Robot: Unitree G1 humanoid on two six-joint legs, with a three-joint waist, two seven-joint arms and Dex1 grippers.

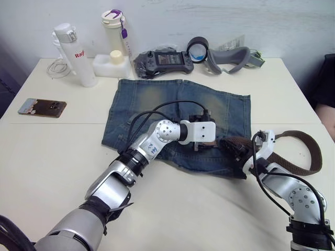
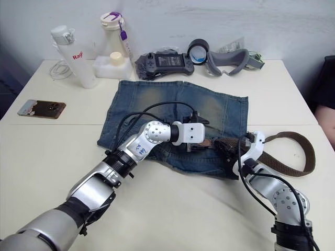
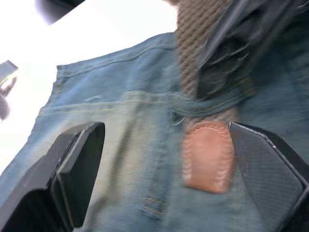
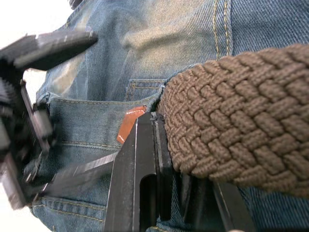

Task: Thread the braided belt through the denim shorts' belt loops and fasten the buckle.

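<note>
Denim shorts (image 1: 178, 120) spread flat mid-table, waistband toward the near edge. Braided belt (image 1: 298, 151) looping on the table off to the right of the shorts, tan tip (image 3: 208, 154) poking out from under a belt loop (image 3: 212, 104) on the waistband. Left gripper (image 3: 164, 169) parked right over that spot, jaws spread wide, tip sitting between the fingers, one pad just beside it. Right gripper (image 1: 238, 150) at the shorts' right edge, pinching the braided strap. Phone (image 1: 42, 107), bottles, game controller (image 1: 165, 60) along the far side.

Coarse woven braided belt (image 4: 231, 125), smooth leather tip (image 3: 208, 154), faded denim shorts (image 1: 157, 102)
</note>
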